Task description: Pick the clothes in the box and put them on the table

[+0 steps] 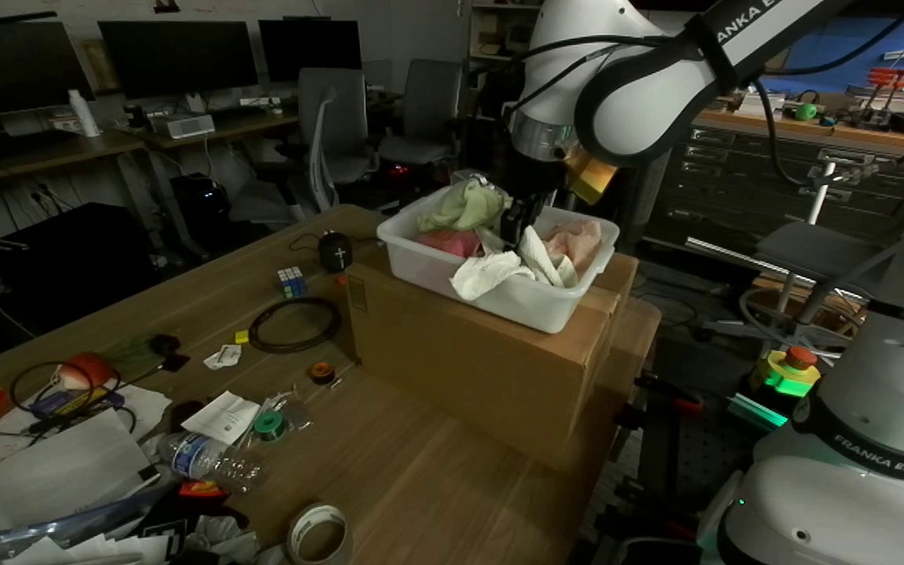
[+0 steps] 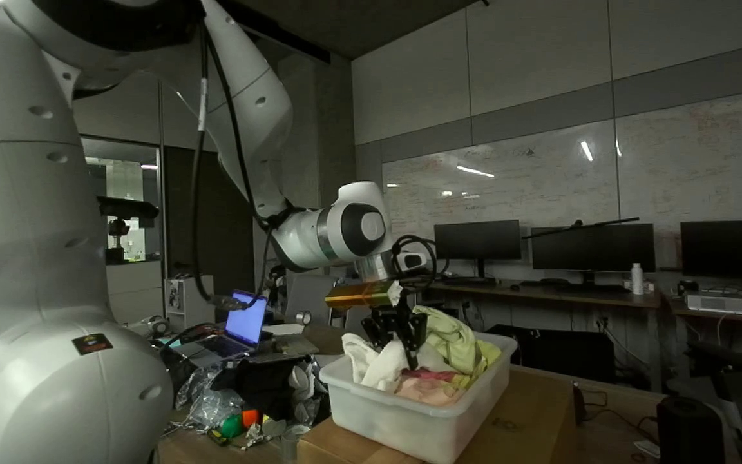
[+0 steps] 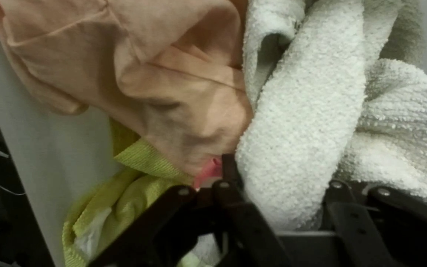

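Clothes [image 2: 434, 384] of rumpled white, peach and yellow-green fabric lie in a white plastic tub [image 2: 403, 422]; the black end effector [image 3: 282, 185] straddles a white terry-cloth fold [image 3: 306, 107], whether gripping I cannot tell. A brown cardboard box [image 1: 460, 369] raises the tub above the wooden desk [image 1: 413, 486], presumably for reach.

The robot's black base band [image 1: 880, 452] reads "FRANKA EMIKA".
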{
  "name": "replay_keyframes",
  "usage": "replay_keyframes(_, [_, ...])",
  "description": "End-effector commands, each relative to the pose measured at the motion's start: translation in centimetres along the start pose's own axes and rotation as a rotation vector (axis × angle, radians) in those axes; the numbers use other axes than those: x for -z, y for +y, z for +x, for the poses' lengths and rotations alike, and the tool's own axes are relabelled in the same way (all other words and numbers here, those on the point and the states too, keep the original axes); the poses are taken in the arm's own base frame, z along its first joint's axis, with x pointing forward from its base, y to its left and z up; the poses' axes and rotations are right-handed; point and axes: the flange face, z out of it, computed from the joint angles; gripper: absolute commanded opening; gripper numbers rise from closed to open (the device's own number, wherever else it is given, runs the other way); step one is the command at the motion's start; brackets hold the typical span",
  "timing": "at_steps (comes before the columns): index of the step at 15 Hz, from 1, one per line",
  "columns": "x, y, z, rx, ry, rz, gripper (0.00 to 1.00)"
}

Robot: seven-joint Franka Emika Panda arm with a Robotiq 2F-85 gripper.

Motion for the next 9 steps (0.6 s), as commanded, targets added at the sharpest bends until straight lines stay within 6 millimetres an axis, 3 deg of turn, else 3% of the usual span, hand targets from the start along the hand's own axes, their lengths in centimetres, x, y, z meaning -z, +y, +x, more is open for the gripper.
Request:
replay_keyframes(1, [1.8, 1.0, 0.2, -0.056, 0.032, -0.016, 0.13])
replay_keyframes(4, [4.2, 2.1, -0.2, -0.115, 0.089, -0.028, 0.01])
replay_keyframes(6, [6.0, 2.8, -0.2, -0.158, 0.132, -0.037, 0.06])
replay_keyframes(9, [9.9, 3.8, -0.3, -0.239, 0.230, -0.047, 0.05])
